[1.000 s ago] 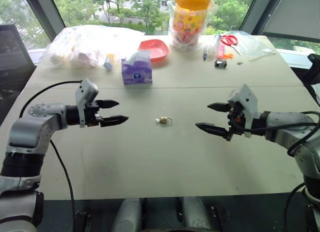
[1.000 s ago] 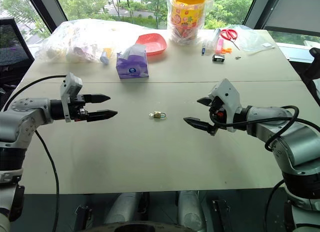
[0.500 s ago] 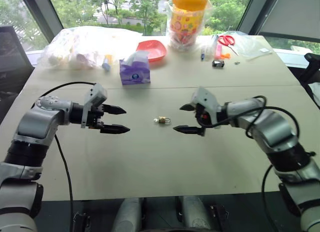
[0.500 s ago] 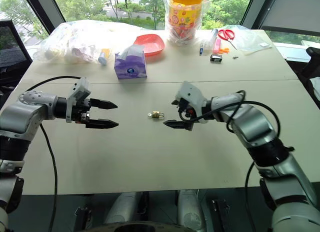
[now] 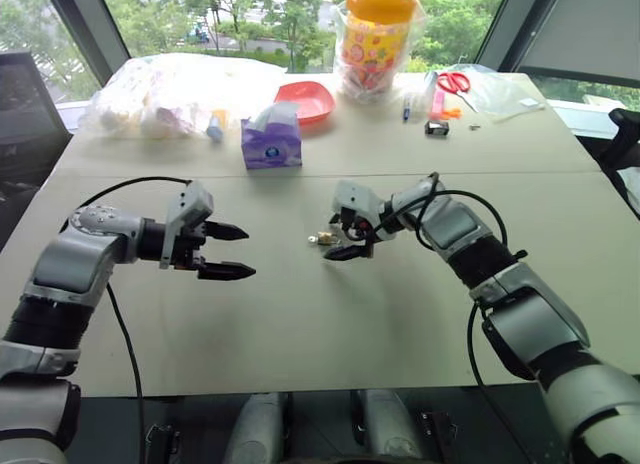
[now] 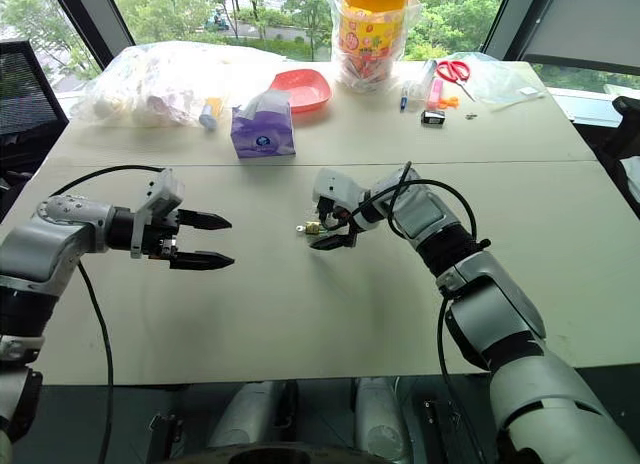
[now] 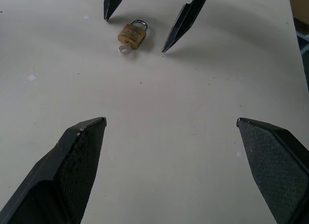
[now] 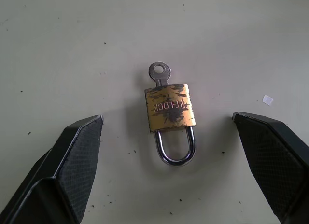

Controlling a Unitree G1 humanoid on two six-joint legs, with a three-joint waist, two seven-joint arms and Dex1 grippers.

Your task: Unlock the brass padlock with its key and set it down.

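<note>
The brass padlock [image 8: 170,108] lies flat on the beige table [image 5: 300,324], near its middle, with its silvery shackle [image 8: 176,149] shut. The key [image 8: 159,71] sticks out of the bottom of the body. My right gripper [image 5: 332,240] hovers just over the padlock, open, one fingertip [image 7: 107,15] on each side of it, touching nothing. In the right wrist view the fingers [image 8: 77,156] flank the lock with wide gaps. Off to the left, my left gripper [image 5: 248,252] is open and empty, pointing toward the padlock [image 7: 132,35].
A purple tissue box [image 5: 272,144], a red dish [image 5: 307,99], plastic bags [image 5: 170,84] and a jar with an orange lid [image 5: 378,34] stand along the far side. Red scissors [image 5: 457,81] and a small black clip [image 5: 439,127] lie at the far right.
My right arm has swung in from the right and down, so its open fingers now straddle the padlock. The left gripper has moved a little lower and toward the near edge of the table. The padlock has stayed where it was.
</note>
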